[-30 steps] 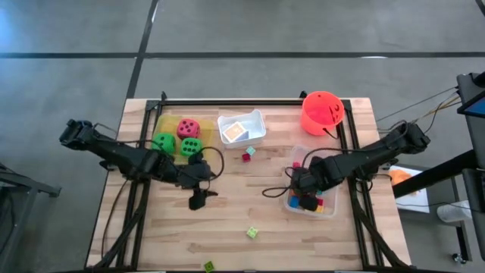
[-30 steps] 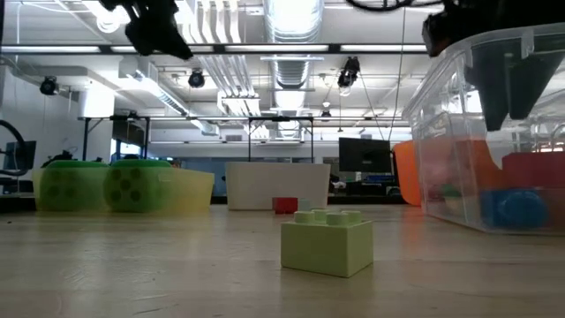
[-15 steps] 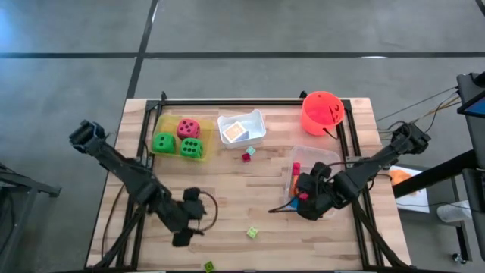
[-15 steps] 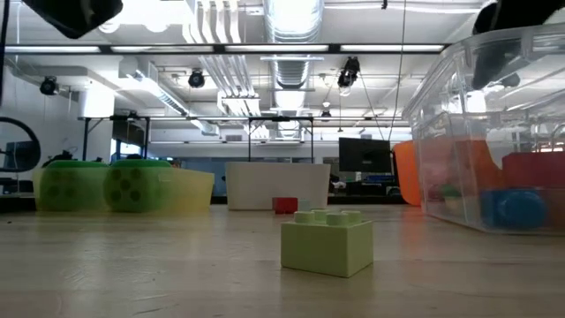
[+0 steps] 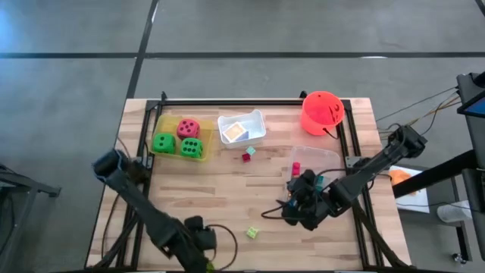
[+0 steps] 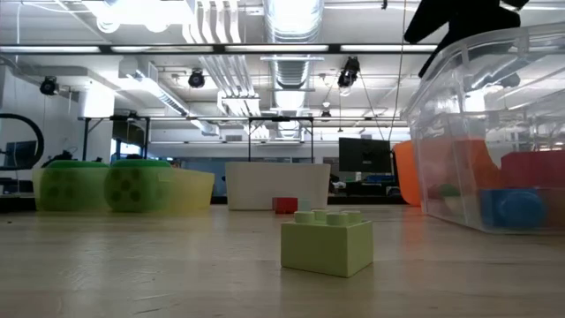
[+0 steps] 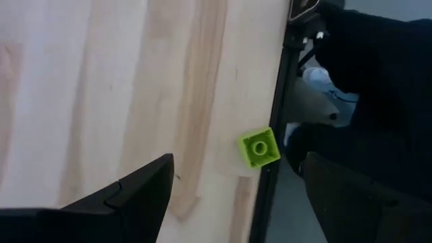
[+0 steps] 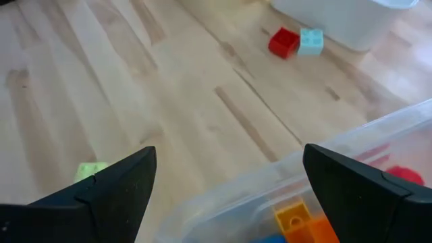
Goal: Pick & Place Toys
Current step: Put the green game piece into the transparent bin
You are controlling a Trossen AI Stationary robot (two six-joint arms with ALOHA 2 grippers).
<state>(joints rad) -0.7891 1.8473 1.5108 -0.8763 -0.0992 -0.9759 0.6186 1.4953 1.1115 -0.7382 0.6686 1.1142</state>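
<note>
A small green upside-down brick [image 7: 259, 147] lies at the table's near edge. My left gripper [image 5: 204, 254] hangs open above it, pointing steeply down, one finger on each side [image 7: 236, 169], touching nothing. A pale green brick [image 5: 251, 232] rests on the wood between my two grippers, close in the low view [image 6: 327, 246]. My right gripper [image 5: 292, 212] stands open and empty above the near left corner of the clear tray [image 5: 324, 157], which holds several bricks [image 8: 295, 217]. A red brick [image 8: 283, 42] and a light blue one [image 8: 311, 40] lie beside the white tray.
A yellow tray [image 5: 168, 123] at the far left holds two green dice [image 5: 163, 142] and a pink-red one [image 5: 188, 127]. The white tray [image 5: 254, 136] holds a card [image 5: 236, 132]. An orange-red bucket [image 5: 322, 112] stands far right. Bare wood lies mid-table.
My left gripper has swung from the middle of the table to the near edge, sinking a little and turning, and has stayed open. My right gripper has come out of the clear tray toward the near edge, tipping up and rolling, still open. No toy has moved.
</note>
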